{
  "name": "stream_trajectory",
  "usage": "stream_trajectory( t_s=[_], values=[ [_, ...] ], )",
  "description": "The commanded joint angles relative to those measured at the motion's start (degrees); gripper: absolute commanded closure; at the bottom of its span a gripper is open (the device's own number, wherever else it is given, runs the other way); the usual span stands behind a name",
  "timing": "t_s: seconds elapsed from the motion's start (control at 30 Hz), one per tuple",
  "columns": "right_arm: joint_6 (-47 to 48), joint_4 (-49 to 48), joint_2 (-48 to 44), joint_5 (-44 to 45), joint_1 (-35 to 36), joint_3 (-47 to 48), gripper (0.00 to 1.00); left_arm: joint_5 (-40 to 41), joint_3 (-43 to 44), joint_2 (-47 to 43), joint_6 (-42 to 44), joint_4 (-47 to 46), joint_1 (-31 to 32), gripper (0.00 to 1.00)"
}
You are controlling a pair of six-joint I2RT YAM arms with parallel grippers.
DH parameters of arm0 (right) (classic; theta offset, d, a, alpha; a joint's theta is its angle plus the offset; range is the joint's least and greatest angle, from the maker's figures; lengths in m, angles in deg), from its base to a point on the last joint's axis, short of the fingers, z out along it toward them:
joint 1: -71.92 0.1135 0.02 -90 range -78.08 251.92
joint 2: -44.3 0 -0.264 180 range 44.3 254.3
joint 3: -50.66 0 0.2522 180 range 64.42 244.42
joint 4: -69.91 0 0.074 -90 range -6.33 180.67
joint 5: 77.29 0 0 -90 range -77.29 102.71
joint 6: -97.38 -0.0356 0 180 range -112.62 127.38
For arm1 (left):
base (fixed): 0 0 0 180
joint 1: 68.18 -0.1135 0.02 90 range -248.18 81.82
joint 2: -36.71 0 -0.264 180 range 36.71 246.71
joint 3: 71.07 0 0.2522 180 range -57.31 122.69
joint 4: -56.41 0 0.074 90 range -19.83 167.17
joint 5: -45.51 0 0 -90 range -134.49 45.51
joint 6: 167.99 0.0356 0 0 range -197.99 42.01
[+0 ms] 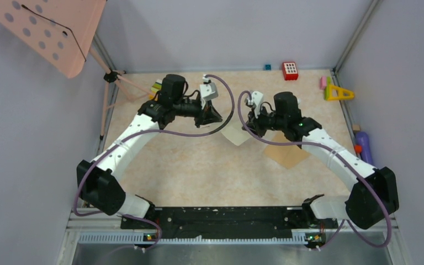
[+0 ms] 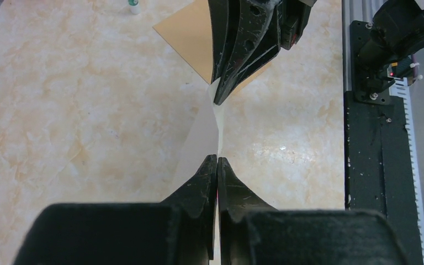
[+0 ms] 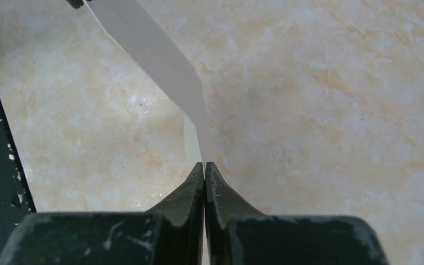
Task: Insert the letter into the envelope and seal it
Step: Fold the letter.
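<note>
The letter (image 1: 236, 134), a pale off-white sheet, is pinched at two opposite ends, standing on edge and slightly bent; it seems raised. The tan-brown envelope (image 1: 287, 153) lies flat just beside it, partly covered.

Nothing is reading as legible text, label, brand, number or sign in any view. The tan-brown kraft paper envelope (image 1: 287, 154) and the pale off-white paper sheet (image 1: 236, 135) are showing blank faces. The small red rectangular block (image 1: 290, 70) is showing only a grid of white squares, no characters.
</note>
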Motion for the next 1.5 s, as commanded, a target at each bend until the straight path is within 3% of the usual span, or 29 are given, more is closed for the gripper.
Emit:
stream_trajectory(
  t_s=[0.0, 0.1, 0.2, 0.27, 0.4, 0.5, 0.7, 0.93, 1.2, 1.3, 1.47],
  values=[
    [-0.10, -1.95, -1.27, 0.43, 0.24, 0.36, 1.00, -4.34, 1.20, -1.40, -0.68, -1.59, -0.22, 0.82],
    [-0.44, -2.59, -1.40, 0.65, 0.24, 0.23, 1.00, -8.12, 1.66, -1.94, -1.31, -0.91, -0.44, 0.61],
    [-0.99, -3.35, -1.84, 0.82, 0.22, -0.18, 1.00, -11.62, 2.61, -2.36, -3.76, -0.99, -1.58, 0.58],
    [-1.22, -3.72, -2.25, 0.83, 0.26, -0.28, 1.00, -14.58, 2.97, -2.44, -6.23, -2.07, -2.95, 0.50],
    [-0.37, -3.18, -3.67, -2.03, 0.05, -0.48, 1.00, -20.59, 1.08, -2.95, -18.64, -14.46, -9.03, 0.36],
    [0.83, -2.27, -5.40, -6.41, -0.36, -0.83, 1.00, -19.48, -1.73, -3.23, -27.36, -24.26, -12.56, 0.30],
    [0.36, -0.66, -7.62, -16.34, -1.00, -0.37, 1.00, -15.05, -4.92, -1.68, -22.06, -22.96, -9.93, 0.21],
    [-1.08, -1.21, -7.62, -18.15, -1.09, 0.03, 1.00, -13.87, -4.16, 1.60, -14.40, -16.38, -3.18, 0.19],
    [-2.52, -1.55, -8.60, -21.61, -1.36, 0.20, 1.00, -12.01, -3.63, 4.24, -11.03, -13.11, -0.29, 0.21],
    [-2.56, -1.62, -8.83, -21.97, -1.36, 0.10, 1.00, -12.40, -3.42, 4.55, -11.03, -12.85, -0.05, 0.27],
    [-2.69, -1.97, -9.09, -22.40, -1.42, -0.18, 1.00, -14.15, -3.24, 4.75, -11.02, -12.54, 0.09, 0.50]
  ],
)
